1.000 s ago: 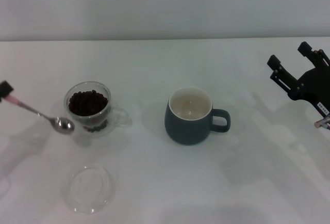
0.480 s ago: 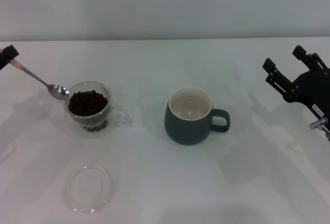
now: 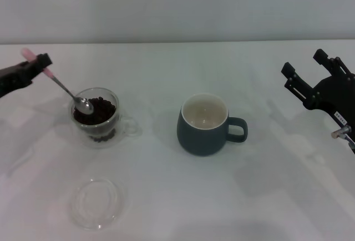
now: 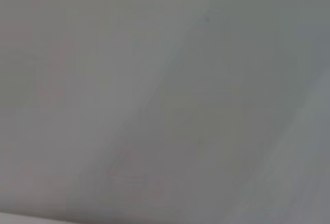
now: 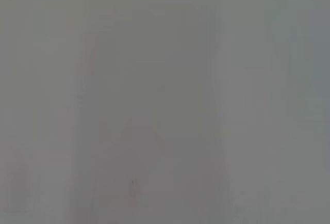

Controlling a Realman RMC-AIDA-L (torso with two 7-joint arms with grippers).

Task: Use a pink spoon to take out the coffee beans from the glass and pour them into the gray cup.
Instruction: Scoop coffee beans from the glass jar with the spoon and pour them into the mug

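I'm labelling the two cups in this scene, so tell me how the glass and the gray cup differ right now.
The glass is clear and small; the gray cup is opaque dark blue-gray with a cream inside, and bigger. The glass holds coffee beans; no beans show in the gray cup. The pink spoon, held by the left gripper, has its bowl over the glass, while nothing reaches into the gray cup. Both stand upright with side handles.

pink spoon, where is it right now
In the head view the pink spoon is on the robot's left, held by the left tool, its bowl just over the glass of coffee beans.
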